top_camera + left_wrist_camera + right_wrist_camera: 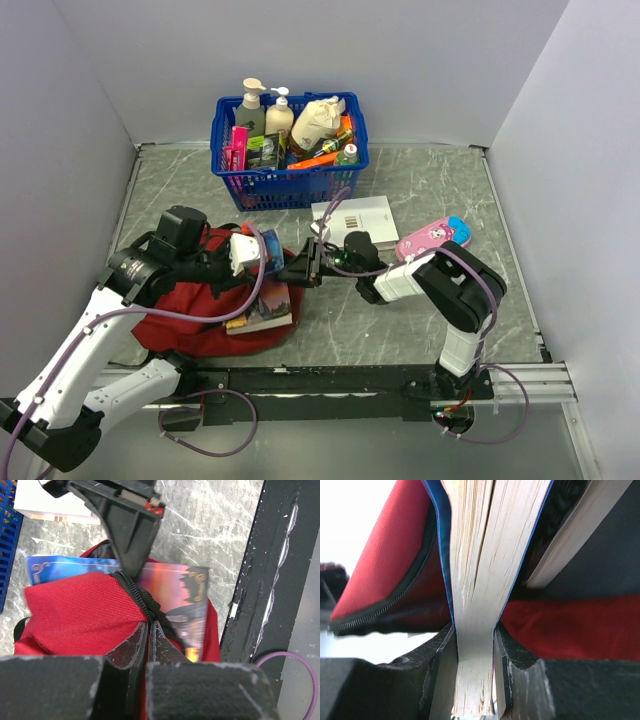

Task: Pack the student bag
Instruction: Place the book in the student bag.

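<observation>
Top external view shows the blue basket [285, 188] standing well beyond both pincers, packed with pump bottles [265, 110], a pale pouch [318, 122] and small bright packets. Nearer, the student bag [185, 322] lies directly under the left pincer and just to the left of the right pincer [316, 262]. Two books sit partly in its mouth: a blue-covered book [272, 250] and a picture-covered book [262, 308] that sticks out on the near side.

Left wrist view has the left pincer [148, 631] clenched on the bag's black zipper trim [140, 597], with red fabric spreading away to either side of the tips.

Right wrist view has the right pincer grasping the blue-covered book by its page edge, one finger on each cover. The bag's red fabric lies just beyond the tips on both sides.

A white book [360, 213] and a pink case [432, 238] lie on the table [420, 310], on the far side of the right pincer.
</observation>
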